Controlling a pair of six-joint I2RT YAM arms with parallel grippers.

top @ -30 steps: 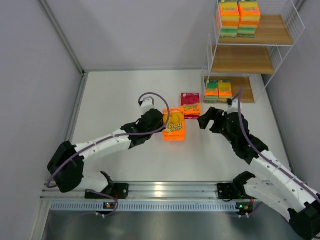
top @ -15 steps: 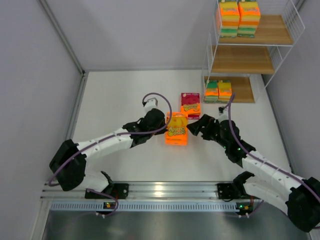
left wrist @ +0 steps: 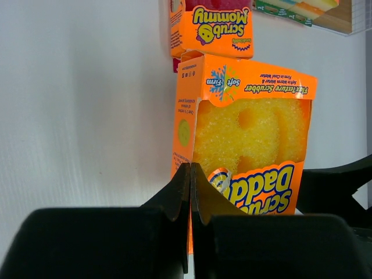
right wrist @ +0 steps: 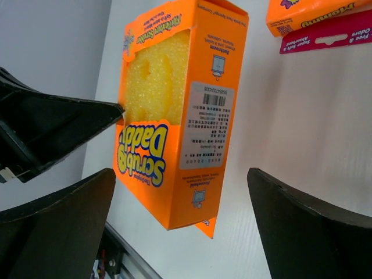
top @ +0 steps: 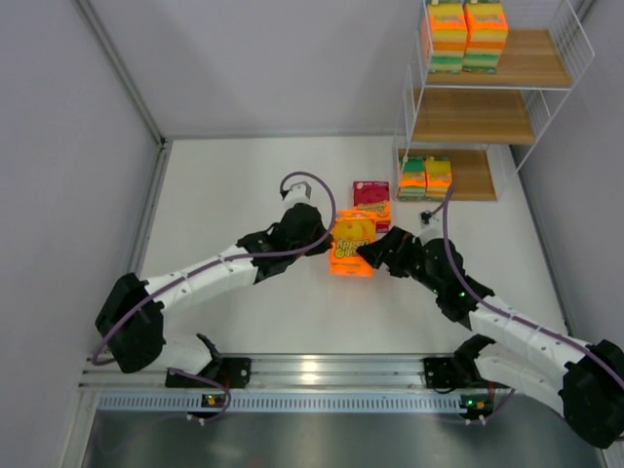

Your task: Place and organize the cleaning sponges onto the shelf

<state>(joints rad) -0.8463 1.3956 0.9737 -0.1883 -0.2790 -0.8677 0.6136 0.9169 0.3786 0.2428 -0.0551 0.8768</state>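
The step in hand looks like a handover grasp on the orange sponge pack [top: 352,244], which is held up at the middle of the frame in the overhead view. The left tool [left wrist: 190,177] has its fingers pinched shut on the pack's thin cardboard edge, holding it up off the counter. The right tool [right wrist: 181,174] has its fingers spread wide apart on either side of the pack and touches neither side. To do this well, I judge that the right tool should centre on the pack's narrow sides and close squarely on the cardboard rather than the soft yellow window. The left tip should keep its hold until that grip is firm, or the pack may drop. A magenta-topped pack [top: 371,203] lies just behind it, toward the top of the frame, close enough that the far finger needs care not to nudge it. The shelf [top: 487,117] stands in the upper right. It has stacked packs [top: 465,34] on its top board and two more [top: 426,177] on the lowest, while the middle board shows none from this view, so it seems a fair destination. The counter [top: 234,185] is smooth, white and matte, so a boxed pack probably slides easily on it. Plain grey walls [top: 58,146] close in the left and back, and a metal rail [top: 312,375] runs along the bottom edge.
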